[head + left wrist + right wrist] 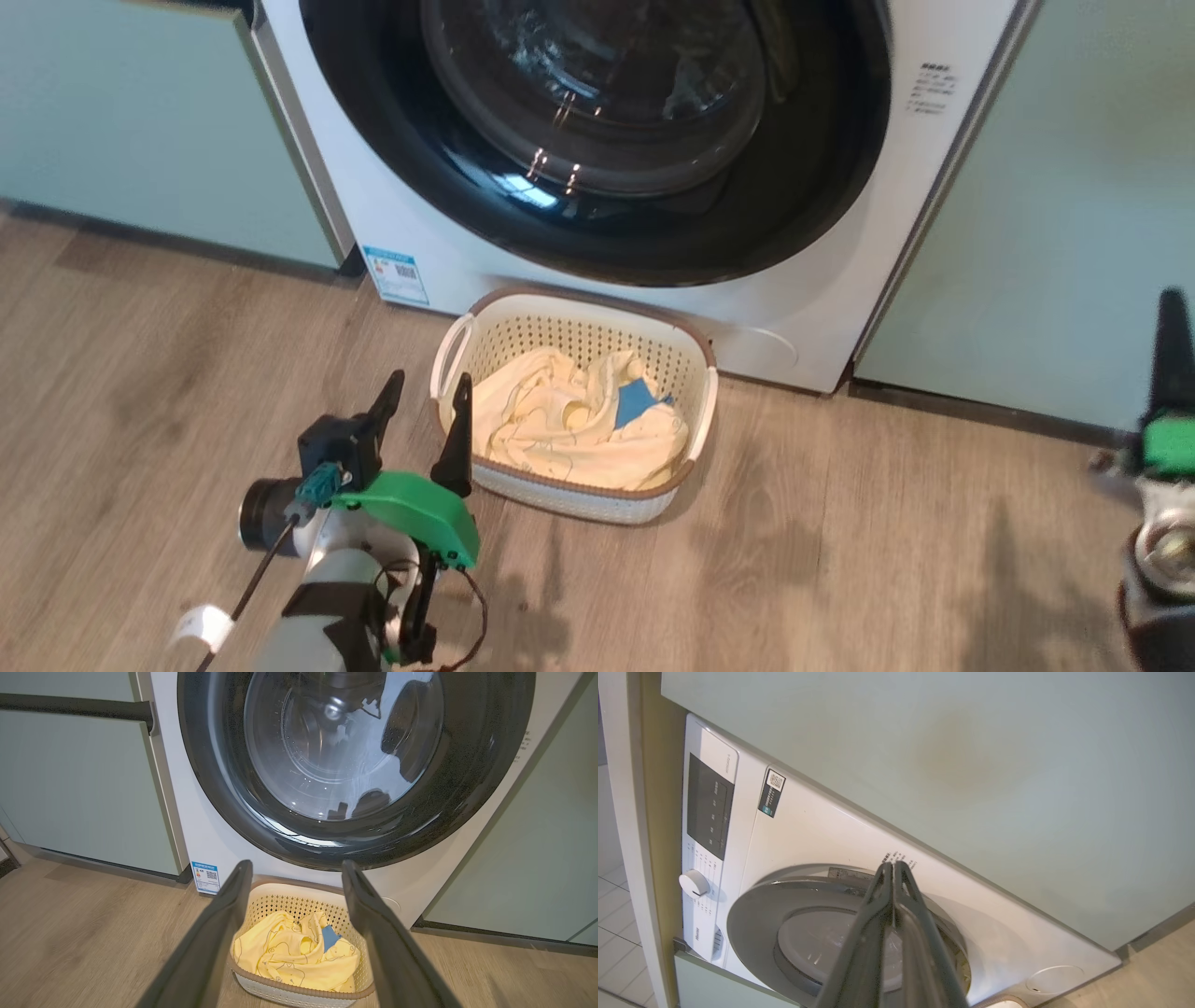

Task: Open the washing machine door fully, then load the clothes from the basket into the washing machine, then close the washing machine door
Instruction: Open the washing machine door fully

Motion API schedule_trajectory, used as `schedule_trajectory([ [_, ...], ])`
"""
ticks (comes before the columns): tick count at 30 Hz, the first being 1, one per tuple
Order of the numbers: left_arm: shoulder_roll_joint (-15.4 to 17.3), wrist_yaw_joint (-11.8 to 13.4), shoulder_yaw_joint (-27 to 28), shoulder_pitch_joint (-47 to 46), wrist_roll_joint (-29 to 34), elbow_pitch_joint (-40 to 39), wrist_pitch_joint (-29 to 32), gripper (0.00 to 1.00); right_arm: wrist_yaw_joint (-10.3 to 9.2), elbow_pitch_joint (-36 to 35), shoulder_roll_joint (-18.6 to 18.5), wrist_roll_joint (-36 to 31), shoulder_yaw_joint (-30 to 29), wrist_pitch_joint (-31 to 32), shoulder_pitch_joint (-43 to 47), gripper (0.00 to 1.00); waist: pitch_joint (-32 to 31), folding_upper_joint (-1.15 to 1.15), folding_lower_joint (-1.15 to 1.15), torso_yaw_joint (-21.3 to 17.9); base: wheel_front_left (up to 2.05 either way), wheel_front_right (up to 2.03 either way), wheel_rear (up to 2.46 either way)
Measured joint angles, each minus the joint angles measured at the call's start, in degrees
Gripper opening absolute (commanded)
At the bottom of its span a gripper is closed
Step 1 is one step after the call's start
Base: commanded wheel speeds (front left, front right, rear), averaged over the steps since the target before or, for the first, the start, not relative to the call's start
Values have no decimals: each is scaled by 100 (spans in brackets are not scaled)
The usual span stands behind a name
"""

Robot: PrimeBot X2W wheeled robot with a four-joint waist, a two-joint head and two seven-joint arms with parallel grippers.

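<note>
The washing machine (822, 280) stands ahead, white, with the glossy black washing machine door (597, 233) standing ajar from its front. Directly below it on the floor sits the cream basket (569, 499), holding the pale yellow clothes (569, 420) with a blue patch. My left gripper (429, 378) hovers open at the basket's left end, empty; in the left wrist view its fingers (296, 864) frame the basket (299, 887) and clothes (289, 952). My right gripper (1173, 299) is at the far right, off the machine. In the right wrist view it (892, 863) is shut on nothing, pointing toward the door (756, 914).
Pale green cabinets flank the machine on the left (140, 121) and right (1074, 233). Wooden floor (840, 560) spreads around the basket. A control panel with a white knob (693, 884) runs along the machine's top.
</note>
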Motion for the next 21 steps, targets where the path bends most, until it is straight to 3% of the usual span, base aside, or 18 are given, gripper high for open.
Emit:
schedule_trajectory([
  [9,0,-1,-103,-88,-5,-2,0,100,-1,447,-449,1938,-255,824,-852,0,317,0,0,172,0,0,0],
  [21,-2,124,-431,-338,-250,-48,0,100,-1,1430,-827,2692,-448,2284,-2089,0,740,0,1,502,0,0,0],
])
